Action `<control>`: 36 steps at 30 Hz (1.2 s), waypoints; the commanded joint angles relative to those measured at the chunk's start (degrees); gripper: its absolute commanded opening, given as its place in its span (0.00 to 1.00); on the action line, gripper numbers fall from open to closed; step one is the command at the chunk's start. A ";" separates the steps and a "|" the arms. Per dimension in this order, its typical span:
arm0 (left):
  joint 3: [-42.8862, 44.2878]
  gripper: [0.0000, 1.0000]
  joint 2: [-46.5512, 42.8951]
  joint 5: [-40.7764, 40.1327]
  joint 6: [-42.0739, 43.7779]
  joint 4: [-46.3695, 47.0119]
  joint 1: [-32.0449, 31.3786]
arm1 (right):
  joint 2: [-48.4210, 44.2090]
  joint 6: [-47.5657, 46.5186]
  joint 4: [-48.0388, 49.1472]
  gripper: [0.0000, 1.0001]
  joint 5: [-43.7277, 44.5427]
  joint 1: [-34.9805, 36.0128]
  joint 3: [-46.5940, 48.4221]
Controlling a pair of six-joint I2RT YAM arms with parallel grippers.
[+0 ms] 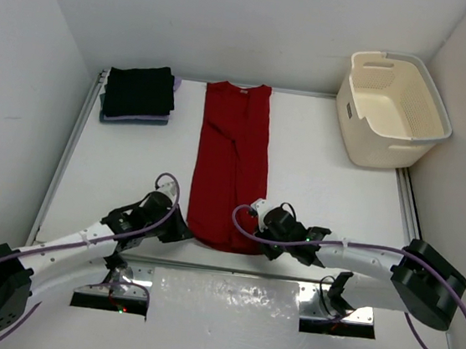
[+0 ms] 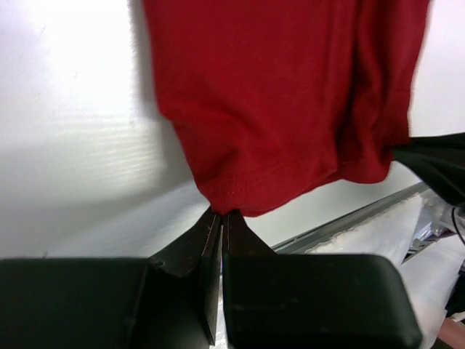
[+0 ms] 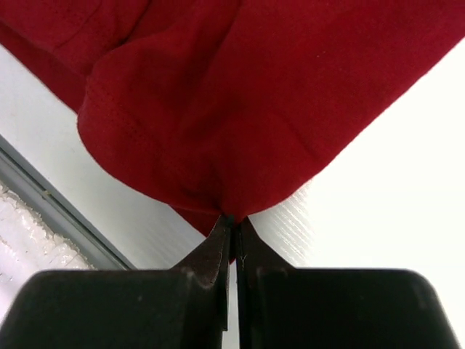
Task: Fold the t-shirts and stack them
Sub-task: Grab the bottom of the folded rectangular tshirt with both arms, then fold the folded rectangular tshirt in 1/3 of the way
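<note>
The red t-shirt [image 1: 232,162] lies as a long narrow strip down the middle of the table, sides folded in, collar at the far end. My left gripper [image 1: 184,230] is shut on its near left hem corner [image 2: 225,196]. My right gripper [image 1: 252,231] is shut on its near right hem corner [image 3: 232,207]. A stack of folded shirts stands at the far left, the black one [image 1: 139,90] on top, lavender [image 1: 176,84] and teal-blue [image 1: 134,119] edges showing beneath.
The cream laundry basket [image 1: 392,108] stands at the far right corner. A metal rail [image 1: 230,269] runs along the table's near edge just behind both grippers. White walls close in the table on the left, far side and right.
</note>
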 commanded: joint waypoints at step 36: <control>28.13 0.00 28.23 -18.95 17.46 37.83 11.97 | 25.27 -8.95 2.06 0.00 12.76 -21.65 43.86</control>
